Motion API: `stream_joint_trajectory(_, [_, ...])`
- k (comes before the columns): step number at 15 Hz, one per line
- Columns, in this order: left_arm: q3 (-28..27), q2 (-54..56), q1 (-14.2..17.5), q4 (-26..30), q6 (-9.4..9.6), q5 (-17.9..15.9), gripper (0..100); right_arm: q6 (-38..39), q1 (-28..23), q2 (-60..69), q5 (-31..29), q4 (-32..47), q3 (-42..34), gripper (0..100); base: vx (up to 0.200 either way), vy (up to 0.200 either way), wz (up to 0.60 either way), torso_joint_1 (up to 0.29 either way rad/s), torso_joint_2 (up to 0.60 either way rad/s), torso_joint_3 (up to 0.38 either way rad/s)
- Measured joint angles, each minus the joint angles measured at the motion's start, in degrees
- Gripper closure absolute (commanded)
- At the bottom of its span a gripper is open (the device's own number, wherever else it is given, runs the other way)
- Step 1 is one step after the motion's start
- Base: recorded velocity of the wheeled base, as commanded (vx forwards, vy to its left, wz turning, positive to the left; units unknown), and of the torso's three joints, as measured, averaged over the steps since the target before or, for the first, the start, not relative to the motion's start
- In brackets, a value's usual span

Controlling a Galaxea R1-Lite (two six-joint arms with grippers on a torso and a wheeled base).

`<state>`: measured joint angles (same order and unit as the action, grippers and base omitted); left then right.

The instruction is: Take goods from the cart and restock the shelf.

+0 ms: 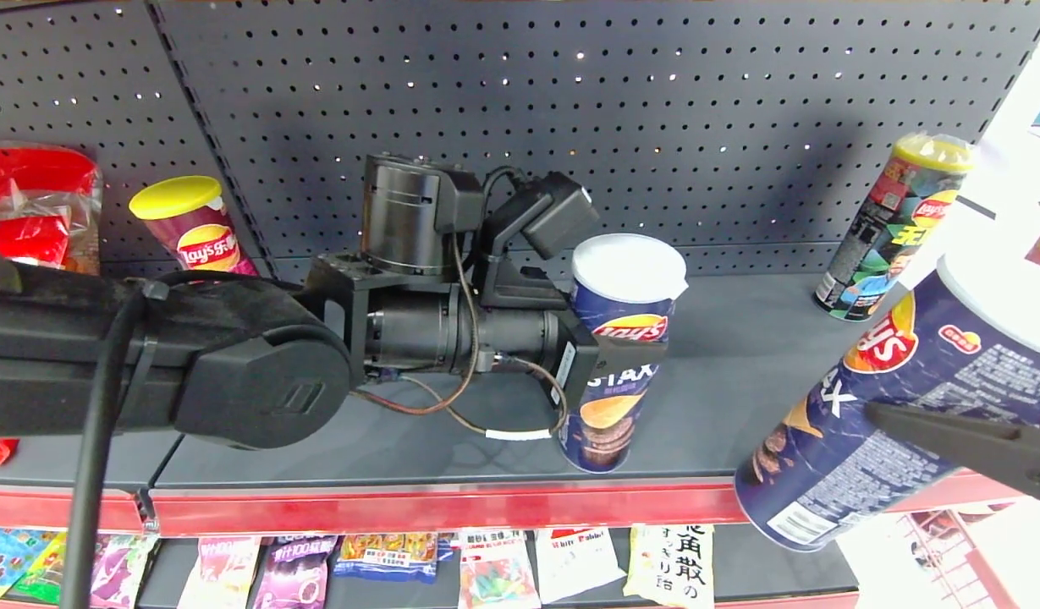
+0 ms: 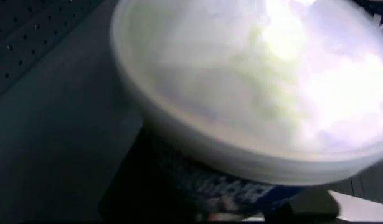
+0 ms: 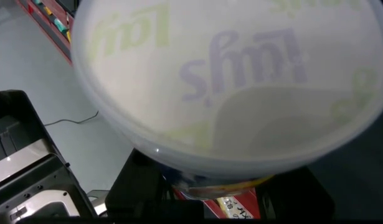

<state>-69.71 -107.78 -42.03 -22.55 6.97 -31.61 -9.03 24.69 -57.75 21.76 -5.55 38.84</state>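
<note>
While both grippers are loaded, the shelf (image 1: pixel 740 364) is the largest reference: its grey deck lies under and behind the fingers of the left gripper (image 1: pixel 628 359), and its pegboard panel (image 1: pixel 655 110) rises well behind them. The red rail (image 1: pixel 418 507) along the deck's front edge runs just below and in front of those fingers. The right gripper (image 1: pixel 964 423) sits in front of the shelf, near the rail's right end. Its fingers are closed around the second blue canister (image 1: pixel 892 381), which is tilted, top up and to the right and base down and to the left. In the right wrist view its translucent lid (image 3: pixel 228 81) sits directly ahead of the fingers. The left gripper's fingers clamp the first blue canister (image 1: pixel 608 423) at mid-height. This canister is nearly upright, with its base at the deck just behind the rail and its white lid (image 2: pixel 253 81) just above the fingers. Red bags (image 1: pixel 33 203) lie at the deck's far left, well apart from the left fingers. A dark canister (image 1: pixel 892 228) with a yellow lid stands at the rear of the deck, behind the right fingers. A purple canister (image 1: pixel 194 228) with a yellow lid stands by the panel, well to the left of the left fingers. Snack packets (image 1: pixel 486 567) line the lower tier, below both sets of fingers.
</note>
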Motion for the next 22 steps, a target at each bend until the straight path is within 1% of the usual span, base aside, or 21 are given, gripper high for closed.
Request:
stream_joint_trajectory(3, [1.07, 0.00, -0.18, -1.94, -0.17, 0.63, 0, 0.00, -0.02, -0.41, 0.02, 0.00, 0.24, 100, 0.000, 0.000, 0.00, 0.000, 0.00, 0.000])
stream_joint_trajectory(6, [2.90, 0.76, -0.18, -2.11, -0.17, 0.82, 0, 0.01, -0.11, -2.62, 0.02, -0.15, 3.08, 100, 0.000, 0.000, 0.00, 0.000, 0.00, 0.000])
stream_joint_trajectory(8, [4.68, 2.01, -0.05, -2.22, -0.16, 2.06, 0, 0.00, -0.13, -5.18, 0.02, -0.41, 5.45, 100, 0.000, 0.000, 0.00, 0.000, 0.00, 0.000])
stream_joint_trajectory(11, [8.90, 5.33, 0.02, -2.27, -0.05, 3.28, 0, -0.02, -0.41, -10.72, 0.00, -0.63, 10.41, 100, 0.000, 0.000, 0.00, 0.000, 0.00, 0.000])
stream_joint_trajectory(14, [13.01, 8.69, 0.34, -2.32, -0.05, 4.27, 0, -0.79, -2.83, -15.81, -0.30, -0.50, 13.58, 100, 0.000, 0.000, 0.00, 0.000, 0.00, 0.000])
stream_joint_trajectory(17, [16.41, 11.50, 0.52, -2.32, -0.02, 4.46, 0, -0.79, -3.47, -20.25, -1.29, -0.63, 16.59, 100, 0.000, 0.000, 0.00, 0.000, 0.00, 0.000])
stream_joint_trajectory(19, [19.26, 13.48, 0.77, -2.33, -0.09, 5.72, 0, -0.79, -3.79, -23.63, -1.27, -0.69, 19.50, 100, 0.000, 0.000, 0.00, 0.000, 0.00, 0.000])
stream_joint_trajectory(22, [22.80, 16.79, 2.56, -2.29, -0.11, 6.74, 0, -0.79, -3.99, -28.77, -1.10, -0.74, 24.53, 100, 0.000, 0.000, 0.00, 0.000, 0.00, 0.000])
